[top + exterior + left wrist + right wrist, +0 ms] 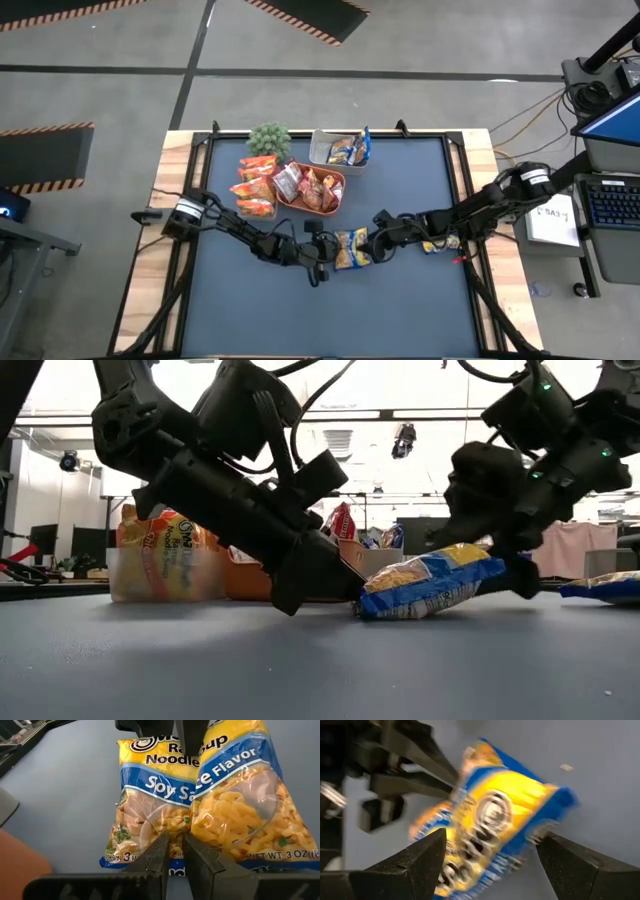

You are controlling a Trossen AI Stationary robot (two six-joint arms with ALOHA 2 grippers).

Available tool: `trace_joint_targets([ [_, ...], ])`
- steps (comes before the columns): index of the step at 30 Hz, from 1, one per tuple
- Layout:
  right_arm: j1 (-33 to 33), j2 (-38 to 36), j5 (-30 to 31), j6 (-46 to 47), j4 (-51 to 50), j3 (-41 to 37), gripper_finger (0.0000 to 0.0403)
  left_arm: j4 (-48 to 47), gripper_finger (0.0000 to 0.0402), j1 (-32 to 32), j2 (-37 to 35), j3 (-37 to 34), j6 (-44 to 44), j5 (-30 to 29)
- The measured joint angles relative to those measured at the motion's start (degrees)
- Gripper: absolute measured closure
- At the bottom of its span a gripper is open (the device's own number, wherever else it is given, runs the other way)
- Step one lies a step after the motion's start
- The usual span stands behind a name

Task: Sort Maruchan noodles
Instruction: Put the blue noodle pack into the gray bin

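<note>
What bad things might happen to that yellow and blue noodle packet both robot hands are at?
The left gripper pinches the yellow-and-blue packet only at its edge, so it might slip. The right gripper is wide open around the other end; if it closes and pulls, the packet could tear or the noodles crack.

blue-and-yellow packet (490,820) motion-blurred, print unreadable, far packets (345,150) too small to read

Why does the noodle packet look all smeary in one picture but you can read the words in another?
In the right wrist view the blue-and-yellow packet is streaked with motion blur, its lettering unreadable; in the left wrist view the same packet is sharp, "Soy Sauce Flavor" readable; in the low view bright ceiling lights leave the arms as dark silhouettes.
</note>
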Motion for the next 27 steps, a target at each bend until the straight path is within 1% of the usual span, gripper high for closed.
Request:
trace_joint_targets([
  [10,-0.1,5.6,-0.3,-2.9,9.0,-0.4,0.011,1.2,0.0362,0.3,0.0,-1.0,1.1,2.1],
  [16,-1.3,5.6,-1.0,-5.6,12.0,-1.1,0.0112,1.9,0.0362,0.4,0.0,-1.5,1.7,2.3],
  [21,-2.2,6.4,-1.4,-6.0,15.7,-0.9,0.0126,2.3,0.0362,0.5,0.0,-1.5,1.9,2.4],
  [27,-2.4,8.7,-1.4,-5.3,16.2,0.8,0.0153,2.7,0.0362,0.6,0.0,-1.5,2.0,2.5],
])
